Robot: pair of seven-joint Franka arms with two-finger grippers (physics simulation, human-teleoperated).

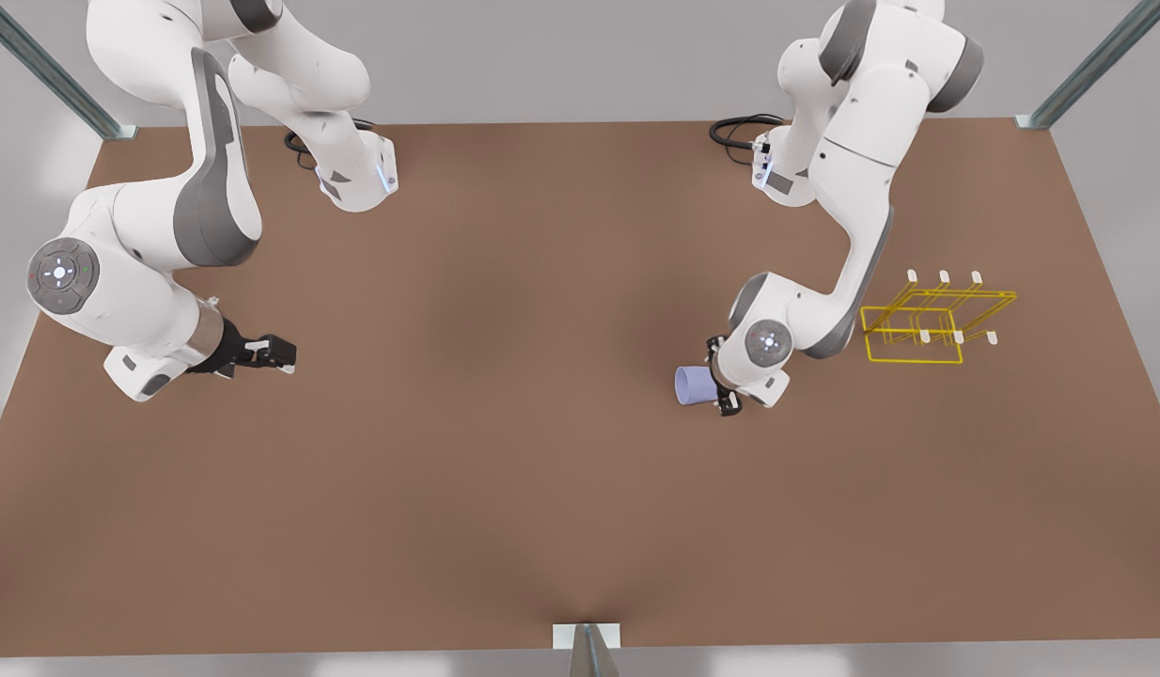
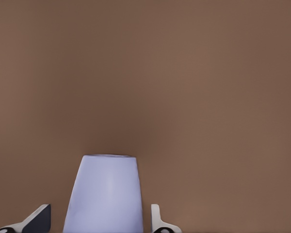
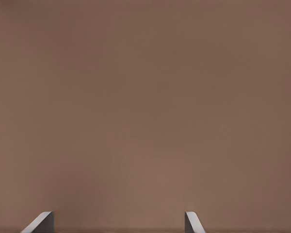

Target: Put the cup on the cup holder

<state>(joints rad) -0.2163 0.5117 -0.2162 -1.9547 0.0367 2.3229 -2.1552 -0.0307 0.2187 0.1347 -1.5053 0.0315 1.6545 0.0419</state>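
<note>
- Nearest the camera: a bare brown stretch of the table [image 1: 505,527], running to its near edge.
- The cup [image 1: 692,385] lies on its side on the table, right of centre in the front view, its open mouth facing the front view's left. It is apart from the cup holder [image 1: 932,320], which stands nearer the table's right edge with white-tipped prongs upright.
- Left gripper [image 1: 723,381] is at the cup. In the left wrist view the cup [image 2: 106,194] sits between the 2 fingertips [image 2: 157,221], with a narrow gap showing on each side, so the claw reads as released and not yet pinching.
- Right gripper [image 1: 284,354] hovers near the table's left edge, well apart from both items. Its fingertips [image 3: 191,221] are spread wide over bare table: released, and waiting.
- Step in hand, as I judge it: closing on the cup. To do it well, centre the cup between the fingers first, then squeeze evenly; its taper could let it slide towards the narrow end.
- Risk: a one-sided touch could roll the cup away. Afterwards lift clear before swinging towards the prongs.
</note>
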